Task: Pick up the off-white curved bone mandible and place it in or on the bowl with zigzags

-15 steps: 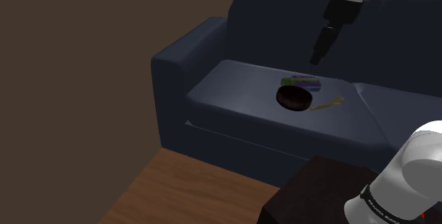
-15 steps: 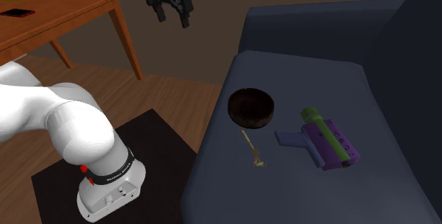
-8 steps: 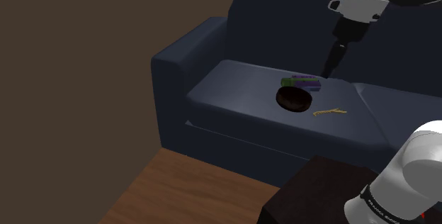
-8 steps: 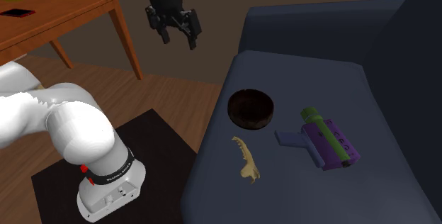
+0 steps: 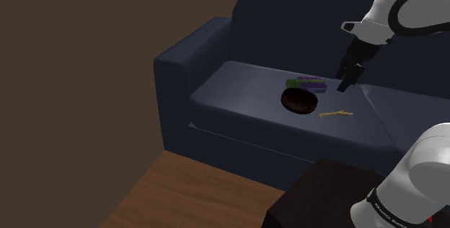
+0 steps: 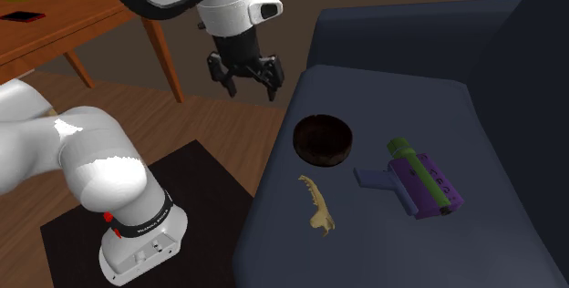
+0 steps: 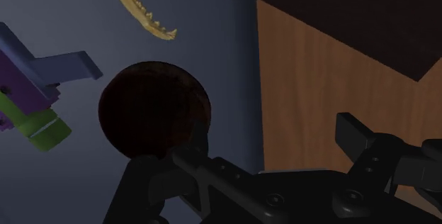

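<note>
We read the gripper (image 6: pixel 247 85) as released, fingers spread and empty, hanging near the dark brown bowl (image 6: pixel 322 140). The toothed mandible (image 6: pixel 316 204) lies on the sofa cushion (image 6: pixel 383 95) just beside the bowl, not touching it. A purple-green toy gun (image 6: pixel 415 179) lies near the bowl.

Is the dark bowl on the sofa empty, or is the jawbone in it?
Empty. The bowl holds nothing; the jawbone lies on the sofa cushion beside it, apart.
</note>
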